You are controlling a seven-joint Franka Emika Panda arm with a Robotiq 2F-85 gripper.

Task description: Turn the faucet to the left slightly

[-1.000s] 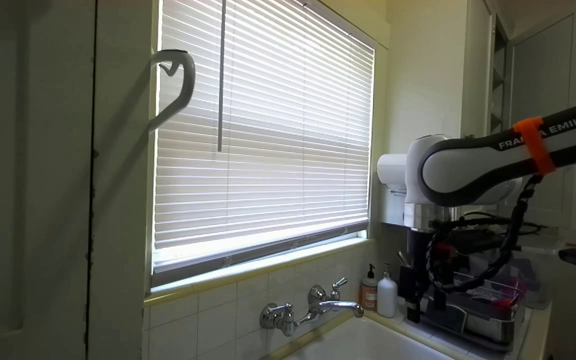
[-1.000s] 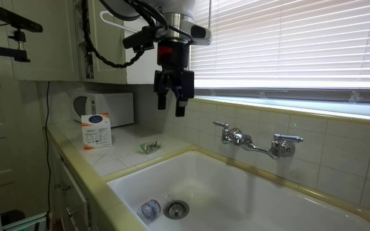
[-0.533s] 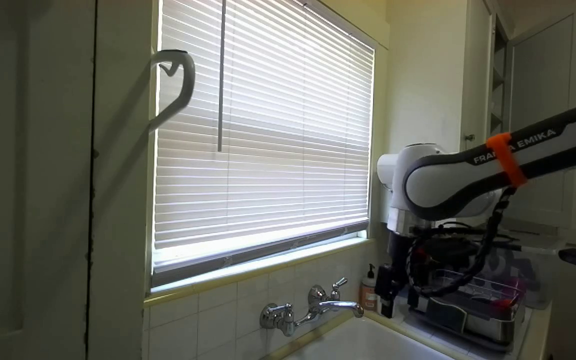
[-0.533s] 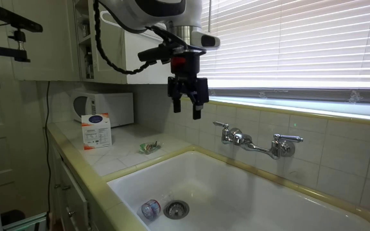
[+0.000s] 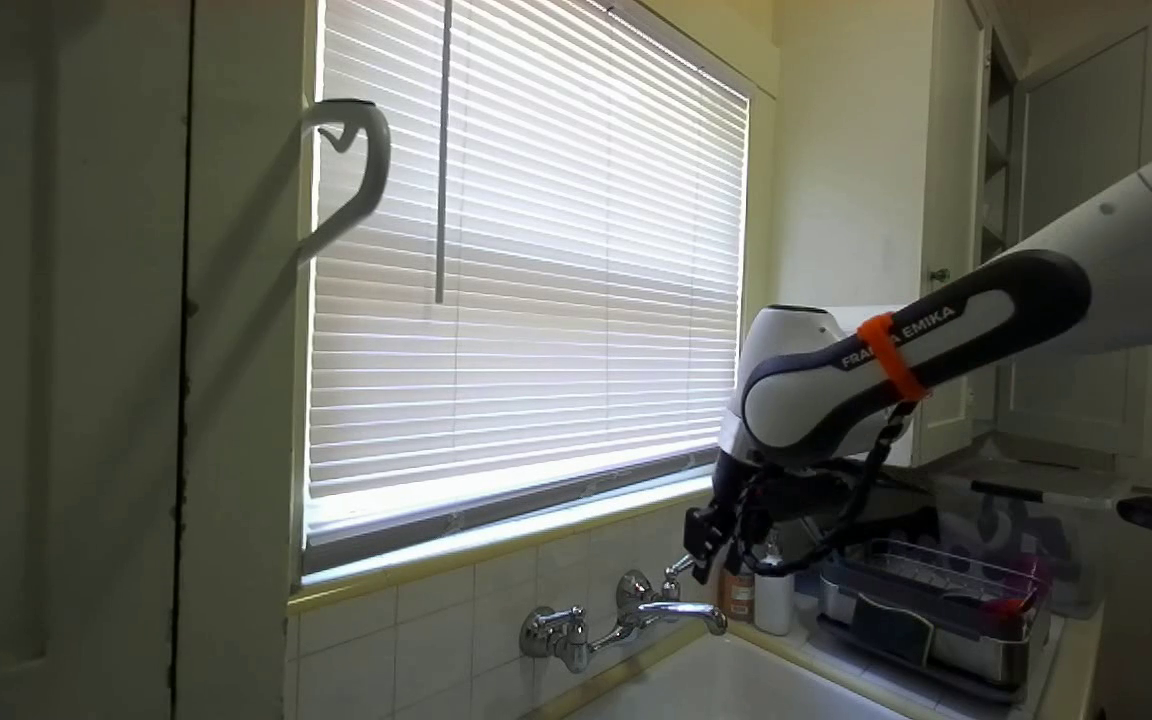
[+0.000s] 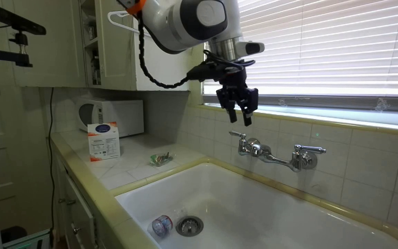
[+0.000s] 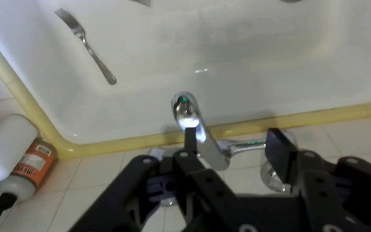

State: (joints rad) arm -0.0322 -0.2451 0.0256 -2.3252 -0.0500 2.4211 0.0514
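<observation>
The chrome faucet is mounted on the tiled wall behind the sink, its spout reaching out between two handles. It shows in both exterior views, with one handle and the other handle level along the wall. My gripper is tilted, open and empty, above the faucet's far handle in this exterior view, with a gap below the fingertips. In the wrist view, the open fingers overlap the spout and partly hide both handles. I see no contact with the faucet.
The white sink holds a plastic bottle and a fork. An orange soap bottle and a white one stand at the sink corner. A dish rack is behind. Blinds hang close to the arm.
My arm has moved toward the window and faucet, leftward in one exterior view and rightward in another. The gripper has tilted and stays open. The faucet looks unmoved.
</observation>
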